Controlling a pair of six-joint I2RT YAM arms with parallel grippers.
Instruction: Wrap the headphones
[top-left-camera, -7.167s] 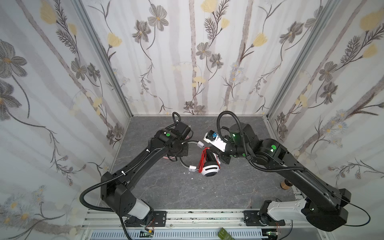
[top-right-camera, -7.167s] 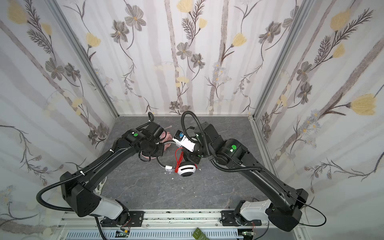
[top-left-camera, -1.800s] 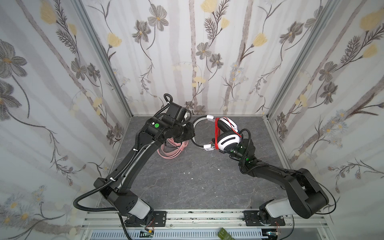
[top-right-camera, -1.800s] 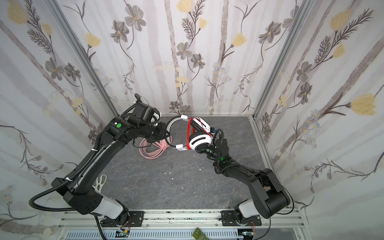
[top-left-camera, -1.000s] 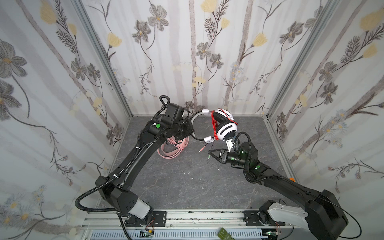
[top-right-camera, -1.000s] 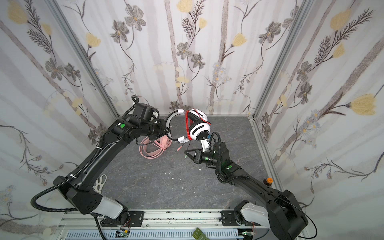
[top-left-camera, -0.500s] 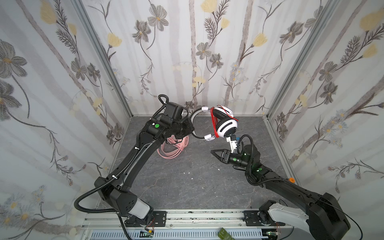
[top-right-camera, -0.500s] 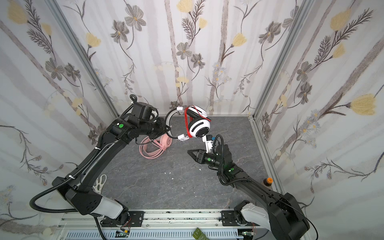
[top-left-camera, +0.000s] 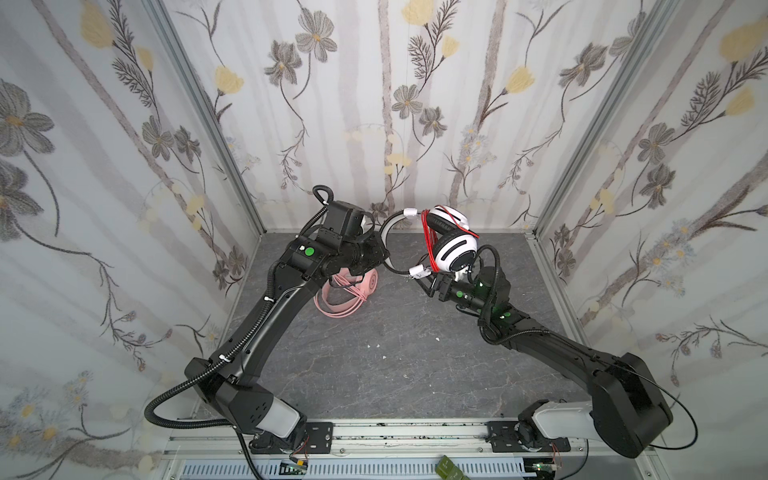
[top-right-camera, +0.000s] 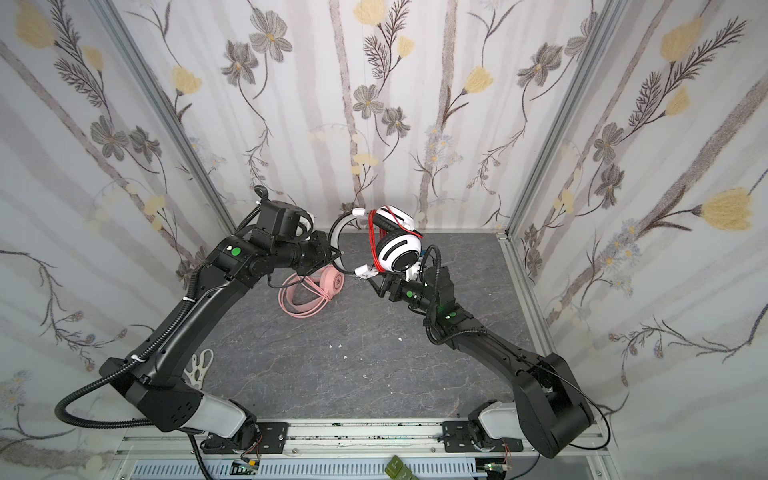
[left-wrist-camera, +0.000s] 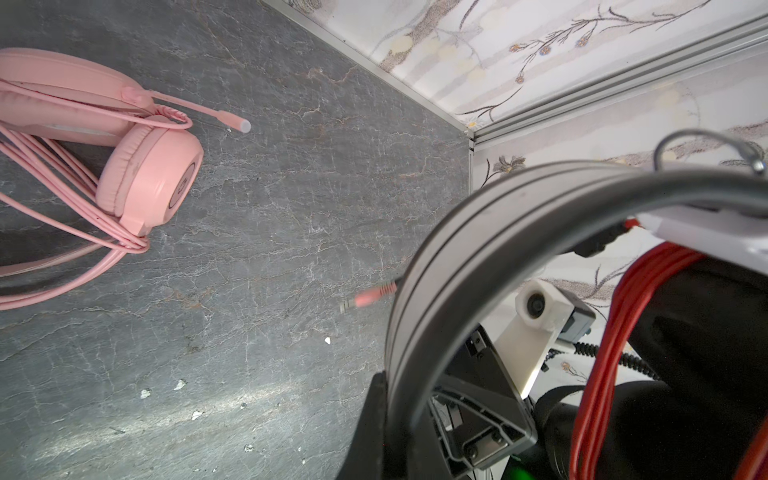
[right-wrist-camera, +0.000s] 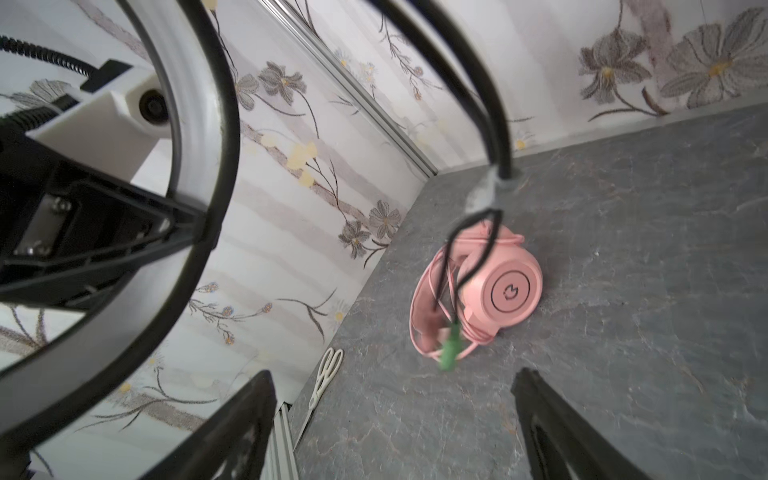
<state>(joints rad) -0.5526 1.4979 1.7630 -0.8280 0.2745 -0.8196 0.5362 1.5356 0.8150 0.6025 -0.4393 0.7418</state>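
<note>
The white-and-black headphones hang in the air at the back middle, with thin red cable looped around the earcups. My left gripper is shut on their grey headband. My right gripper stands open just under the lower earcup, holding nothing. The cable's end dangles free with a green plug and a pink plug. The pink headphones lie on the grey floor below the left gripper, their cable coiled on them.
White scissors lie by the left wall near the left arm's base. Flowered walls close in the back and both sides. Small white flecks dot the floor's middle.
The right gripper has opened wide and moved back under the earcup. The cable end now dangles loose. The left gripper has kept its hold, the headset much higher.
</note>
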